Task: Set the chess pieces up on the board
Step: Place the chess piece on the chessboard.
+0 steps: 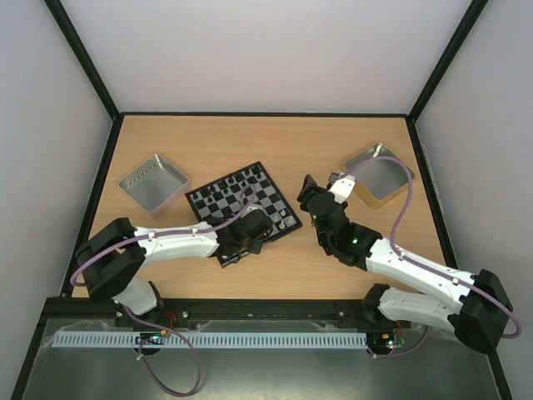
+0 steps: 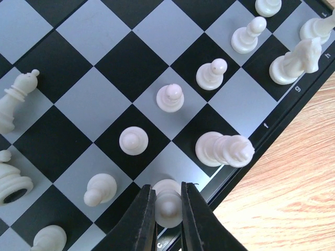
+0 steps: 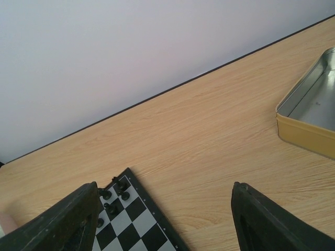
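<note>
- The chessboard [image 1: 241,196] lies turned at an angle near the middle of the counter [image 1: 250,142], a little closer to the left edge than the right. A silver tray [image 1: 154,182] sits toward the far-left corner and a gold tray [image 1: 379,175] toward the far-right corner.
- The left claw [image 2: 167,191] is over the side of the board that faces the counter's near edge. It is pinched narrow on a cream white piece [image 2: 167,203] above a pale square in the outermost row. I cannot tell whether the base of the piece touches the board.
- The right claw [image 3: 165,191] hangs wide with nothing in it, above bare counter between the board and the gold tray. Its camera catches a few black pieces [image 3: 112,198] at the board's far corner.
- The step in hand, as I judge it, is seating this piece on its back-row square.
- To do it well, bring the piece straight down, centre its base in the pale square, and let it stand flat before loosening.
- Open the claw only a little. A crowned white piece [image 2: 225,150] stands on the next square along the row, and white pawns [image 2: 133,140] line the row just inside.
- A broad release or a sideways pull-out could topple them, so leave by rising straight up.
- The crowned piece looks tilted in the left wrist view. I cannot tell whether it is leaning or lying, and it may want checking afterwards.
- With most of the white side filled, the task looks well along.
</note>
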{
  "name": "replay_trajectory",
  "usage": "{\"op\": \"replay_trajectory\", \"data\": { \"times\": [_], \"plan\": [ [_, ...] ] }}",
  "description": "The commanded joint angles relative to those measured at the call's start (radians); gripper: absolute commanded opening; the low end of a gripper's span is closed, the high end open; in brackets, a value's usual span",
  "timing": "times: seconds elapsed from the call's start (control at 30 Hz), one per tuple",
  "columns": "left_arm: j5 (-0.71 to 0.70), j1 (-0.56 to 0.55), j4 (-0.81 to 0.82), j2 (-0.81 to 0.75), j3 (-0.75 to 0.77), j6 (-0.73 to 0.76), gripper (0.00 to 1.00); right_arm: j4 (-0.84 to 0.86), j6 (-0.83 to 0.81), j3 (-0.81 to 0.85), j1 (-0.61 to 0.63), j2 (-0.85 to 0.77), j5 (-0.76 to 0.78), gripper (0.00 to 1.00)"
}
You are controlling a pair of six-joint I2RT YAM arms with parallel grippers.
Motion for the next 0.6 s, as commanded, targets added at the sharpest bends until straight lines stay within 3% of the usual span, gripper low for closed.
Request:
{"op": "replay_trajectory", "data": {
  "times": [0.0,0.37,0.57],
  "plan": [
    [-0.013,-0.009,0.044,0.016,-0.020,-0.009,0.07,-0.003,0.015,-0.006,-0.002,0.007,0.042,0.68],
    [-0.017,-0.008,0.034,0.026,-0.024,-0.027,0.11,-0.008,0.012,-0.007,-0.001,0.000,0.032,0.69],
    [-0.007,-0.008,0.019,0.010,-0.012,-0.030,0.18,-0.004,0.015,-0.004,-0.001,-0.002,0.027,0.69]
  ]
}}
